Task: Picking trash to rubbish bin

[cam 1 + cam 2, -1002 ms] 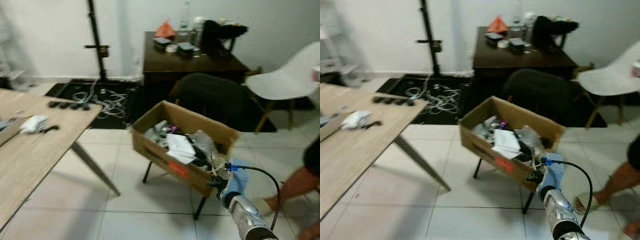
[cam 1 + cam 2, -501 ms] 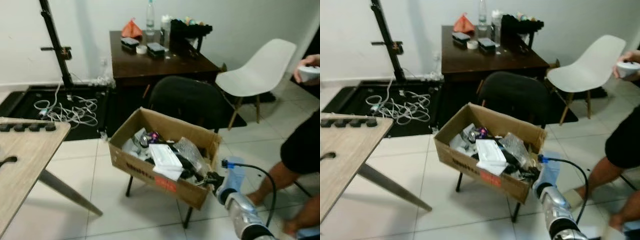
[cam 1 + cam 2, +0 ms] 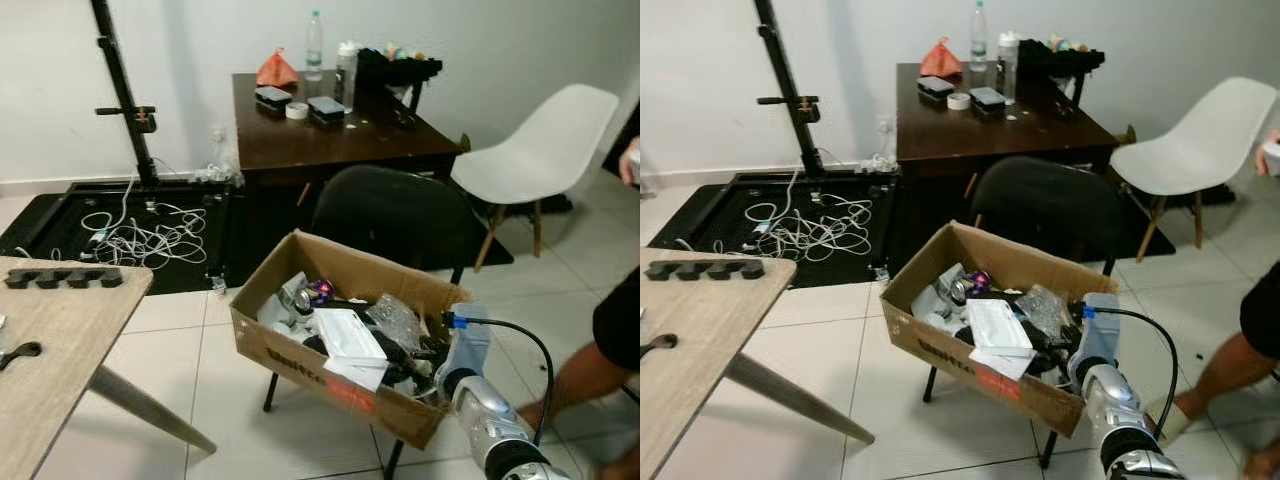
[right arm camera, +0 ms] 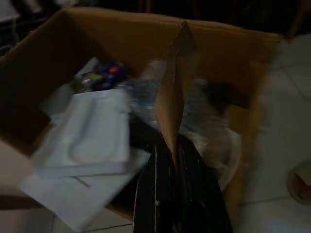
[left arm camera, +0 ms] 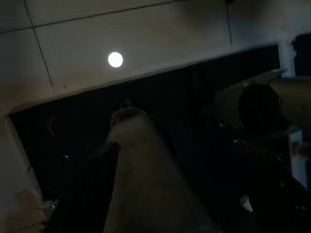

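Trash, I judge, is nearly binned: my right pincer (image 4: pixel 177 160) is closed on a brown cardboard scrap (image 4: pixel 176 82) held upright just over the cardboard box (image 3: pixel 300 350) of rubbish directly below and ahead of it, and the scrap is still being carried.

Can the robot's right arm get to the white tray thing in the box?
Probably yes. The right gripper is at the cardboard box's open top, and the white tray lies uncovered on the trash just beside it, with nothing on top of it.
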Motion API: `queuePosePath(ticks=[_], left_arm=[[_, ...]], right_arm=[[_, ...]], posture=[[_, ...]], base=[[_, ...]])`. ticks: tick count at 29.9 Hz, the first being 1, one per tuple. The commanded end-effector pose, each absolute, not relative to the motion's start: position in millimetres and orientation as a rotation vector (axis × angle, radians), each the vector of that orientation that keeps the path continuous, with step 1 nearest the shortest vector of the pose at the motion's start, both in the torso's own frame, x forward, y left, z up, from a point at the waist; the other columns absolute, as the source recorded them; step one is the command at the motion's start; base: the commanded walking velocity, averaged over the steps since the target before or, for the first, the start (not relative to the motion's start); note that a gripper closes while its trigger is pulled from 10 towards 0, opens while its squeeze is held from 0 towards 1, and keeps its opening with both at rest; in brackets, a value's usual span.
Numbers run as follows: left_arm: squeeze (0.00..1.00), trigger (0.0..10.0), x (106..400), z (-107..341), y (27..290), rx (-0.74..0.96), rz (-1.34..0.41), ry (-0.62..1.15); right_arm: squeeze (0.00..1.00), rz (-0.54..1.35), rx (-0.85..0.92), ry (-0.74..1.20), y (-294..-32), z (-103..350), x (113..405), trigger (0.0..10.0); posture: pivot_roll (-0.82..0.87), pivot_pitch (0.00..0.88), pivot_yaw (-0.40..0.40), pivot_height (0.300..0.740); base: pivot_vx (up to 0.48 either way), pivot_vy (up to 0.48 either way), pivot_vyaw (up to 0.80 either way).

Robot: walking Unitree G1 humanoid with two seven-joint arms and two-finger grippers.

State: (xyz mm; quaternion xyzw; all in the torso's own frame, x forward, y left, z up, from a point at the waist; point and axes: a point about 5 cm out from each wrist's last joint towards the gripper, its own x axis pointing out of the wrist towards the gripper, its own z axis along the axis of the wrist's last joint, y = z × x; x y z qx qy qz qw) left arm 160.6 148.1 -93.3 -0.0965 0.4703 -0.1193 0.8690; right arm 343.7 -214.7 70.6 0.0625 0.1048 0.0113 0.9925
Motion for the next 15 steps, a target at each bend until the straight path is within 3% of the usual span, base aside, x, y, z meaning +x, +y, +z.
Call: queuePosePath(ticks=[1,15], left_arm=[[0.0,10.0,149.6,-98.1,149.7,-0.199,-0.244,1.031],[0.0,10.0,137.8,-102.1,154.5,-0.168,-0.257,1.064]], right_arm=[[0.0,-0.025,0.14,0.252,-224.2,59.1,334.6,10.0],[0.0,0.05,0.146,0.24,-199.1,51.9,332.4,10.0]], posture=[[-0.15,0.108,0.024,0.74],[-0.15,0.146,0.058,0.74]], base=[[0.0,0.0,-0.74],[0.0,0.0,-0.05]])
